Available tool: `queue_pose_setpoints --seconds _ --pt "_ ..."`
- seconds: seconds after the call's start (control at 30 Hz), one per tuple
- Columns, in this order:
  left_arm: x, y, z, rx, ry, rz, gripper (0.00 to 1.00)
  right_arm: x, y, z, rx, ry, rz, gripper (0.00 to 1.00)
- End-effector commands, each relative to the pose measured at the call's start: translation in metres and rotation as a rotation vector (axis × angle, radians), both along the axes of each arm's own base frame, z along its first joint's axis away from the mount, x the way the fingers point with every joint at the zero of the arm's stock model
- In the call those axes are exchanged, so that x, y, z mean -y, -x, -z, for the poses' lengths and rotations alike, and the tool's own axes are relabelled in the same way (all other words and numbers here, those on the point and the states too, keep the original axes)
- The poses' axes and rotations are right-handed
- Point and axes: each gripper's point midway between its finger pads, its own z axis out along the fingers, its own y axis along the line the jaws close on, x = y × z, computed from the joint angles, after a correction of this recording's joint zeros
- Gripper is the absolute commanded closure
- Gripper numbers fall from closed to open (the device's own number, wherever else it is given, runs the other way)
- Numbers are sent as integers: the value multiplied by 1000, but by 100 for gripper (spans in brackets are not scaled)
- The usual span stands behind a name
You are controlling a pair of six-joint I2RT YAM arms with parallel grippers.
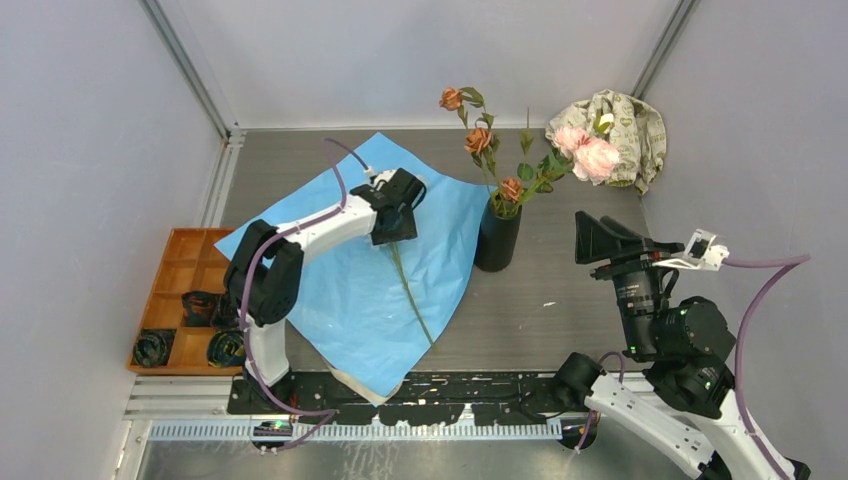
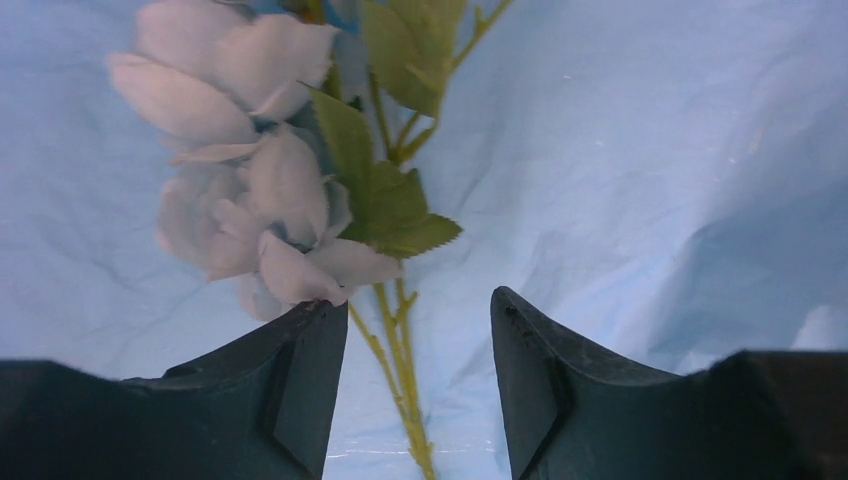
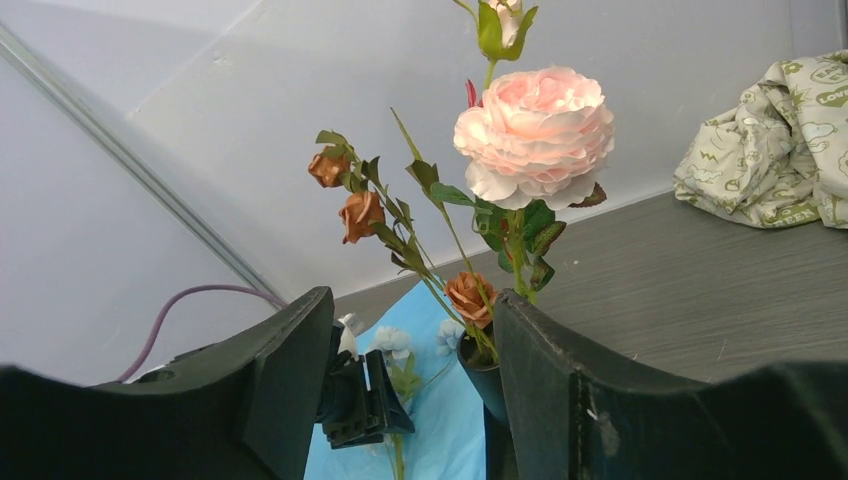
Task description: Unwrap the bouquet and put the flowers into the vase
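The bouquet's blue paper [image 1: 350,290] lies unwrapped and flat on the table. On it lies one flower with several pale blue heads [image 2: 250,190] and a long green stem [image 1: 412,300]. My left gripper [image 1: 398,228] hovers over that stem, open. In the left wrist view the stem [image 2: 405,380] runs between the fingers of the left gripper [image 2: 418,300], clear of both. The black vase [image 1: 497,238] stands just right of the paper with orange-brown flowers [image 1: 478,140] and pink flowers [image 1: 590,155] in it. My right gripper [image 1: 590,238] is open and empty, to the right of the vase [image 3: 485,375].
A wooden compartment tray [image 1: 175,262] with dark rolled items sits at the table's left edge. A beige patterned cloth [image 1: 625,130] is bunched in the back right corner. Grey walls close in on the left, back and right.
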Motion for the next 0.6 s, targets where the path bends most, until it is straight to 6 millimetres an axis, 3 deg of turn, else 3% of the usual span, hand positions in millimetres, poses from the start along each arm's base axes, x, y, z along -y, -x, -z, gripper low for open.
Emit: queue_pose_setpoints --seconds 0.0,0.1,0.2,0.37,0.57 --pt "-28 -15 -44 114 -90 -101 44 1 5 -3 20 -25 -17 35" --pt "-41 -21 -64 150 -153 -133 41 -2 6 -4 19 -28 -39 34" --pt "-42 -28 -67 143 -182 -153 39 -5 6 -4 13 -26 -55 32" --pt "-40 -33 -41 76 -229 -179 37 -10 8 -4 7 -30 -84 31" --pt "-33 -20 -5 -21 -220 -167 39 -8 9 0 -6 -21 -81 31"
